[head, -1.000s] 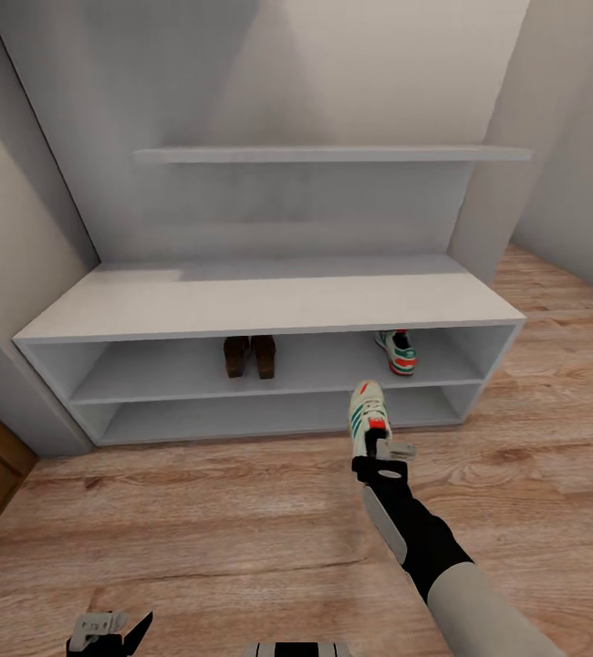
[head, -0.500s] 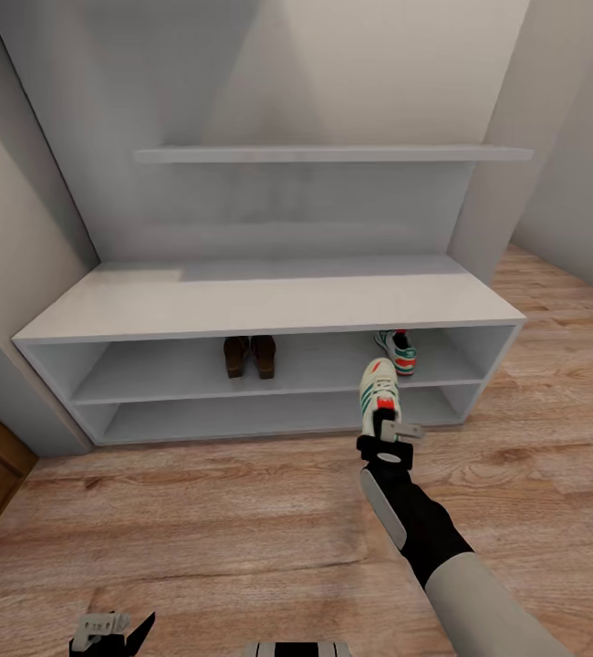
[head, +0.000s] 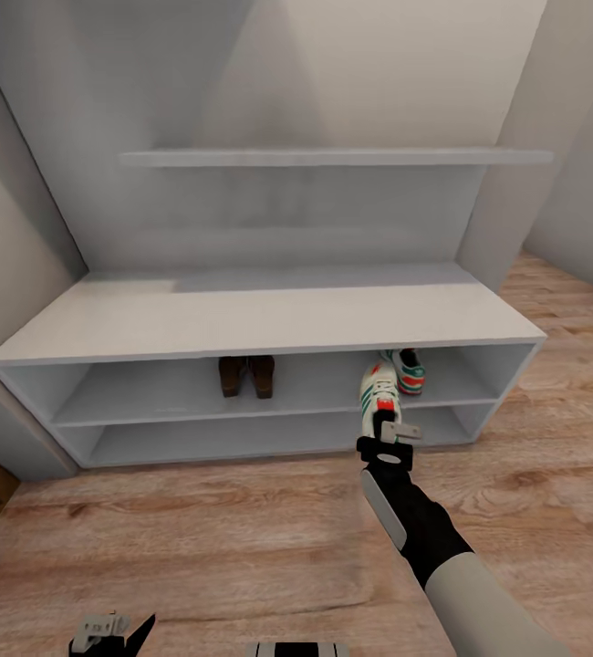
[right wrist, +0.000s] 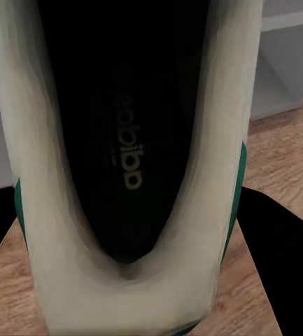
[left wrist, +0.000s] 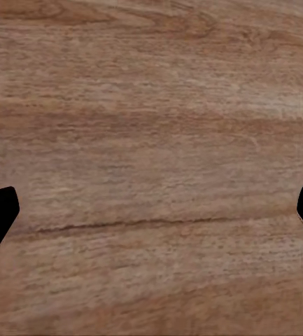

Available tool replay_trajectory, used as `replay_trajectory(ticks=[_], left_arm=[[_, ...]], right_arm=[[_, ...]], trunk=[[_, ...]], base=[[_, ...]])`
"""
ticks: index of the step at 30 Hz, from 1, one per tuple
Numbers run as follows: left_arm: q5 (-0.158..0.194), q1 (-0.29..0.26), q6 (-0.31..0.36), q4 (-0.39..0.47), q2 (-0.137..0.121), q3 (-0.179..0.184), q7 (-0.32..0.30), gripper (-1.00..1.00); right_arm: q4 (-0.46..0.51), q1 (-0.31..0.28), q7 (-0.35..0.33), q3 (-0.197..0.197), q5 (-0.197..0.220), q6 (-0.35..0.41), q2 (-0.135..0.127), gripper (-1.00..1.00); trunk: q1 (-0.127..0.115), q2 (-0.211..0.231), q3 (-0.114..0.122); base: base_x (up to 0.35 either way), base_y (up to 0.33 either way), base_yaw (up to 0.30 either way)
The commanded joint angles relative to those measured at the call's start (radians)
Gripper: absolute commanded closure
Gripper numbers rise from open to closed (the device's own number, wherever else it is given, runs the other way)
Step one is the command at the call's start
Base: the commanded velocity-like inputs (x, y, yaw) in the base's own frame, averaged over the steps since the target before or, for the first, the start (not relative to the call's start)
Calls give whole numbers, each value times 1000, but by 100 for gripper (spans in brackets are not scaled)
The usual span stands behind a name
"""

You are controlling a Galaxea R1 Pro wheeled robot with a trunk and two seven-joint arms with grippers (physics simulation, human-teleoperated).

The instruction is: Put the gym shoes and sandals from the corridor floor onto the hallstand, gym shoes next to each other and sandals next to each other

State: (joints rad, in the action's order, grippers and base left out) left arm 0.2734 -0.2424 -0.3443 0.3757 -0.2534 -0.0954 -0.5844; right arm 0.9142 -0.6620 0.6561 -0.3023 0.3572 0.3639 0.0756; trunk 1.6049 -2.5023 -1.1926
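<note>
My right claw point(head: 386, 436) grips a gym shoe point(head: 378, 391) by its heel, toe at the upper shelf point(head: 150, 401) lip; tilting could snag the bench point(head: 242, 319) edge or bump its mate point(head: 410, 370) just beyond.

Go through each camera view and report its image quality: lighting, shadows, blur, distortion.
Head view: even, soft light, no glare; shade under the hallstand bench top dims the sandals; wide-angle lens tilts the walls outward. Left wrist view: sharp wood grain on the corridor floor, flat light. Right wrist view: the held gym shoe sits very close, soft-edged, its opening nearly black.
</note>
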Motion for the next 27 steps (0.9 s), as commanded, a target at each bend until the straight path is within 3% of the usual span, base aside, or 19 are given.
replay_trajectory(ticks=[1, 20, 27], left_arm=[[7, -1, 2, -1, 0, -4, -9, -100], [8, 0, 2, 0, 0, -4, -9, -100], [8, -1, 2, -1, 0, -4, -9, -100]], right_arm=[[1, -1, 8, -3, 6, 4, -1, 100], [2, 0, 8, -3, 5, 16, 0, 100], [2, 0, 8, -3, 5, 17, 0, 100]], trunk=[[0, 0, -1], [0, 0, -10], [0, 0, -10]], base=[[99, 0, 0], [17, 0, 7], [228, 0, 0]])
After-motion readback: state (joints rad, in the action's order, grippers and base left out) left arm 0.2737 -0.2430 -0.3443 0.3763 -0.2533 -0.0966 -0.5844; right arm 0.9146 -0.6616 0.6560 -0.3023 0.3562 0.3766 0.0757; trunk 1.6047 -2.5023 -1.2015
